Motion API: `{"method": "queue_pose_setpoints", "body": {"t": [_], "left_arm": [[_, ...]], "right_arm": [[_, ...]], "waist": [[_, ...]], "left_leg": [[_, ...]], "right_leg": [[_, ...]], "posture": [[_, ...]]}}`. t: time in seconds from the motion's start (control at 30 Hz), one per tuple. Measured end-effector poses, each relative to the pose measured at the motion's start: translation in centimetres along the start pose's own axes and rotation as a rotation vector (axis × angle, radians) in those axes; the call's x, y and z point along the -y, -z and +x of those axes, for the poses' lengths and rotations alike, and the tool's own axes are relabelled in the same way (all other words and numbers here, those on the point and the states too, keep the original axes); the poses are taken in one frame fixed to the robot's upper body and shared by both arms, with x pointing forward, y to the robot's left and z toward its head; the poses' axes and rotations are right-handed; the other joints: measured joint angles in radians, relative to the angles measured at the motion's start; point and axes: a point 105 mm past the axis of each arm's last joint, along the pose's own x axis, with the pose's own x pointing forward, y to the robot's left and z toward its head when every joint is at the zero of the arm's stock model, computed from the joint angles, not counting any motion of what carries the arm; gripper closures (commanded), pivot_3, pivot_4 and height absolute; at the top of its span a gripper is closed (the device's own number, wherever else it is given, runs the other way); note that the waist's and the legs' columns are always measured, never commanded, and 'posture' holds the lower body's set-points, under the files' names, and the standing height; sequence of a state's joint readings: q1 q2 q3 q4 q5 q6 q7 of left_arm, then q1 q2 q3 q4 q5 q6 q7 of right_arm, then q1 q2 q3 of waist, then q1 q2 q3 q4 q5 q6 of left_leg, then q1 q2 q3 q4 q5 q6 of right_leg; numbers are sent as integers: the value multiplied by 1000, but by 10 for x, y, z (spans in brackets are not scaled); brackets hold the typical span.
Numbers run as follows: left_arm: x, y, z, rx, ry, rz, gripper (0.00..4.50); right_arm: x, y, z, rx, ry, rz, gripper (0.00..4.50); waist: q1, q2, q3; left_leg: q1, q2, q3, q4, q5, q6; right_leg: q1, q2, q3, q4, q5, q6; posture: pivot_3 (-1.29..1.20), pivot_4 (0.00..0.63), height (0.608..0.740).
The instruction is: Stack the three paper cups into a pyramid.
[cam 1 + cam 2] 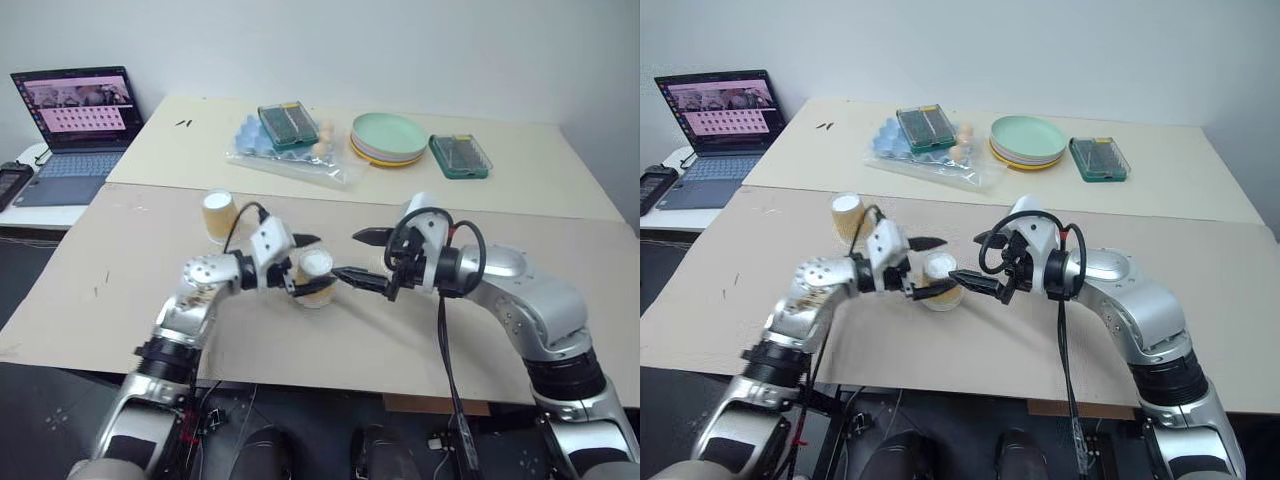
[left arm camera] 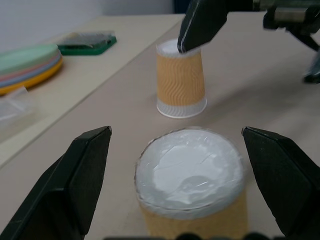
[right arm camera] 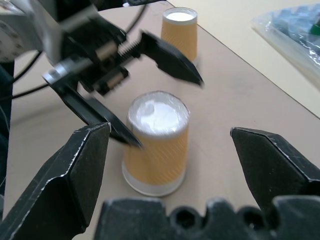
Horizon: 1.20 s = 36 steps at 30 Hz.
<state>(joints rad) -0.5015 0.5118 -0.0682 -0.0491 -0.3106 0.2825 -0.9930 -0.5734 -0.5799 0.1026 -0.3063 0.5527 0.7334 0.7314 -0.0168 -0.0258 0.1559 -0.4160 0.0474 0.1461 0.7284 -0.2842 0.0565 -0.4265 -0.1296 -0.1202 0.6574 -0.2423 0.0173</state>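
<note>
Tan-brown corrugated paper cups with white rims sit upside down on the beige bench [image 1: 130, 290]: in the left eye view, one cup [image 1: 315, 278] stands between the two arms, and a second cup [image 1: 219, 215] stands well apart, farther back to the left. The left gripper [image 1: 308, 268] brackets the nearer cup with its jaws released, and the right gripper [image 1: 358, 258] faces it, jaws spread wide and empty. Stacked green and yellow plates [image 1: 389, 139] rest at the back. The left wrist view shows the near cup's white base between the parted black fingers [image 2: 75, 175], untouched. The right wrist view shows that cup [image 3: 156, 142] standing free between both grippers.
</note>
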Motion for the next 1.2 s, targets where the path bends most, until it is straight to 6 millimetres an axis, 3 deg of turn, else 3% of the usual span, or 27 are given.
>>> {"method": "queue_pose_setpoints", "body": {"t": [0.17,0.3,0.4,0.53,0.6,0.7,0.97,1.2], "left_arm": [[7,-12,-46,-16,-109,-132,39],[-20,-9,-73,18,-408,-225,39],[-51,18,-97,-81,-706,-220,39],[-74,66,-125,-212,-967,-256,39],[-83,86,-125,-255,-1000,-271,39],[-90,93,-112,-248,-972,-267,39],[-116,78,-68,-169,-814,-206,39],[-137,63,-56,-128,-800,-177,39]], "right_arm": [[32,-16,-10,95,113,45,0],[42,-24,-14,130,148,37,0],[43,-22,-14,124,154,41,0],[42,-21,-13,126,153,44,0],[42,-21,-12,129,152,46,0],[41,-22,-12,129,154,44,0],[37,-20,-14,126,166,36,0],[35,-21,-15,128,170,28,0]], "waist": [[5,3,2],[16,3,2],[17,3,2],[17,3,2],[23,3,2],[29,3,2],[24,3,2],[14,3,2]], "left_leg": [[1,0,0,0,0,0],[1,-1,-2,0,0,0],[1,-2,-2,0,0,0],[1,-2,-1,-1,0,0],[0,-2,-1,-1,0,0],[0,-2,-1,-1,0,0],[-1,-3,0,-1,0,0],[-1,-3,0,-1,0,0]], "right_leg": [[1,-1,1,1,0,0],[3,-1,-1,0,0,0],[2,-1,0,1,0,0],[1,-1,-1,1,0,0],[1,-1,-2,0,0,0],[1,-1,-2,1,0,0],[1,0,-3,4,0,0],[0,0,-2,4,0,0]], "posture": [[0,150,706],[0,150,706],[0,150,706],[0,150,706],[0,150,706],[0,150,706],[0,150,706],[0,150,706]]}}
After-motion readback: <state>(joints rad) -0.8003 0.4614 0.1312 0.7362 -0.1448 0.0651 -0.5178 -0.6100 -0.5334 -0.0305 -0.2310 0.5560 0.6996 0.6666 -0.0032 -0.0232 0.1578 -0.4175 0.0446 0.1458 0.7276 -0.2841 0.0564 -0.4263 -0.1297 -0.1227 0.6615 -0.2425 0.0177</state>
